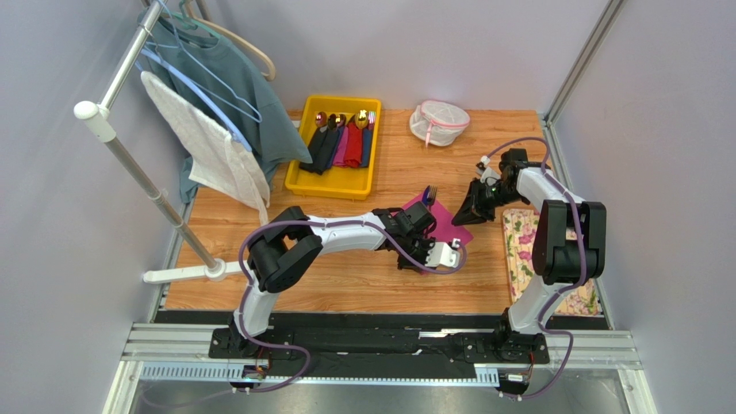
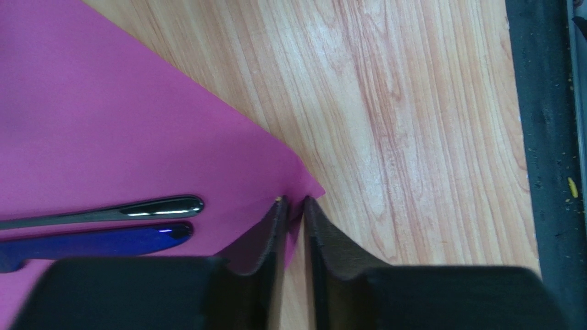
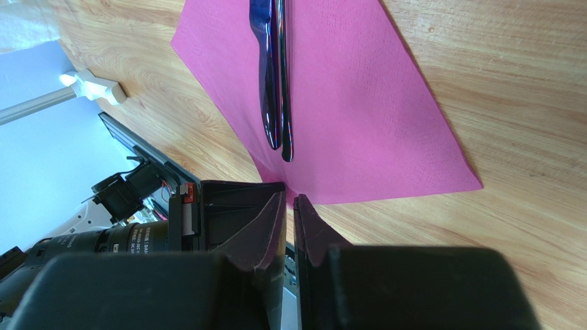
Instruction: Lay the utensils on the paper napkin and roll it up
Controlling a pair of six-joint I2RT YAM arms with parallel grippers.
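Magenta-pink paper napkin (image 1: 451, 226) on the pale, wood-grained desk (image 1: 345, 280), with glossy dark blue-black utensils (image 3: 266, 89) just ahead of the black-fingered right tool (image 3: 289, 198). Beyond and left of the black left tool (image 2: 295, 205), a yellow tray (image 1: 333, 184) holds cutlery sleeves (image 1: 352, 145) in black, red, magenta and blue. Right of the right tool is a cream cloth (image 1: 521, 237) patterned with pink flowers. Beyond it is a white mesh pouch (image 1: 439, 121) trimmed in pink.

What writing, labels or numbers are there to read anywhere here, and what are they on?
White lettering on the black joint housing, right wrist view: too small and blurred to read.
The paper napkin, the utensils and the yellow tray: no writing visible.
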